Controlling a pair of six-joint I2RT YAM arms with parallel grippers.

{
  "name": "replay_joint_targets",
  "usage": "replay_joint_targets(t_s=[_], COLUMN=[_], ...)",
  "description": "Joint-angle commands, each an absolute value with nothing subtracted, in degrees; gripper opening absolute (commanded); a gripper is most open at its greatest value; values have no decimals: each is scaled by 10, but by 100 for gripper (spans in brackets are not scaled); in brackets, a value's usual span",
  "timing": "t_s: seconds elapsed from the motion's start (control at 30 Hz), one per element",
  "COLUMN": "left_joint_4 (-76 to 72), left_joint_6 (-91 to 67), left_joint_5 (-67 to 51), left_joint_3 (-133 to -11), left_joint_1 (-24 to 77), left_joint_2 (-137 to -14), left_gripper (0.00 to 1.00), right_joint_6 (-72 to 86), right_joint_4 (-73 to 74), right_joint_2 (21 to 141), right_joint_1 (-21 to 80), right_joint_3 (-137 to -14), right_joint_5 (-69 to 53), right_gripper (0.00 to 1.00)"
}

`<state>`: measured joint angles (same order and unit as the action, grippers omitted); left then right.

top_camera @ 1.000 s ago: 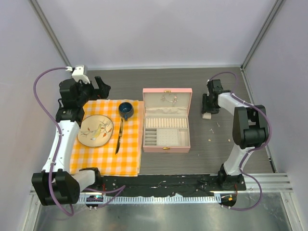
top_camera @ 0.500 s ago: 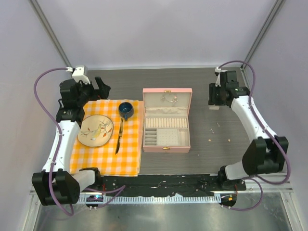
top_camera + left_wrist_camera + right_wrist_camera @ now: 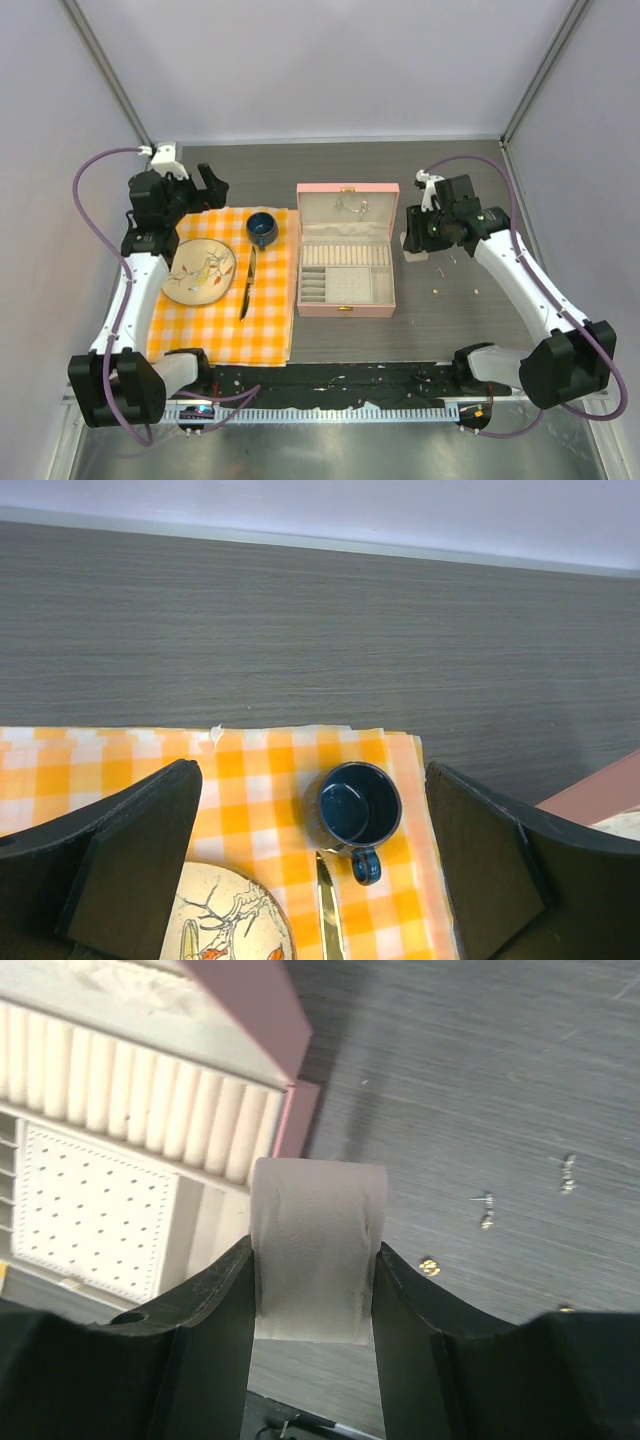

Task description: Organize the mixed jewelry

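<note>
My right gripper (image 3: pixel 315 1260) is clamped on the cream-white piece (image 3: pixel 318 1250): the small rectangular block sits squarely between the two dark jaws, pressed on both flat sides, with its top edge sticking out past the tips. From the wrist camera the block hangs over the seam where the right wall of the pink box (image 3: pixel 346 250) meets the grey table (image 3: pixel 340 170), and I cannot tell how high it rides above them. The box stands open, its lid tipped back on the far side. Its tray shows a row of cream ring rolls, a perforated cream panel and a few narrow compartments. Out past the block, to the right of the box, the loose specks (image 3: pixel 486 1212) of jewelry lie scattered on the bare table, well apart from one another and none of them touching the box. On the other side, my left gripper (image 3: pixel 195 190) is fully spread with nothing between the jaws, hovering at the far edge of the orange checked cloth (image 3: pixel 225 330). Its wrist camera looks down on the blue cup (image 3: pixel 350 808), which stands upright on the cloth's far right corner. A patterned plate (image 3: pixel 198 272) and a knife (image 3: pixel 247 283) lie on the cloth nearer my bases, the knife between plate and box.
</note>
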<state>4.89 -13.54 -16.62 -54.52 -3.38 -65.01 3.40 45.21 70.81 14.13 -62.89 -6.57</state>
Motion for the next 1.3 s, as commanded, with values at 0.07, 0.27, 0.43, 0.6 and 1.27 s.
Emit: replay_joint_targets(t_s=[0.07, 0.27, 0.43, 0.6, 1.27], left_joint_4=[-10, -43, -57, -83, 139], left_joint_6=[-146, -151, -141, -127, -68], left_joint_5=[-97, -62, -49, -46, -211], left_joint_3=[-527, -508, -502, -482, -501], left_joint_1=[-29, -25, -24, -22, 138], left_joint_2=[-642, -654, -685, -687, -665], left_gripper=[100, 100, 100, 100, 100], right_joint_6=[103, 121, 123, 141, 117], right_joint_4=[414, 406, 404, 396, 366], right_joint_2=[691, 654, 624, 622, 668], right_joint_1=[163, 204, 237, 243, 282], right_joint_3=[-607, -586, -577, -553, -594], right_joint_5=[-101, -113, -122, -126, -89], right_gripper=[1, 1, 1, 1, 1])
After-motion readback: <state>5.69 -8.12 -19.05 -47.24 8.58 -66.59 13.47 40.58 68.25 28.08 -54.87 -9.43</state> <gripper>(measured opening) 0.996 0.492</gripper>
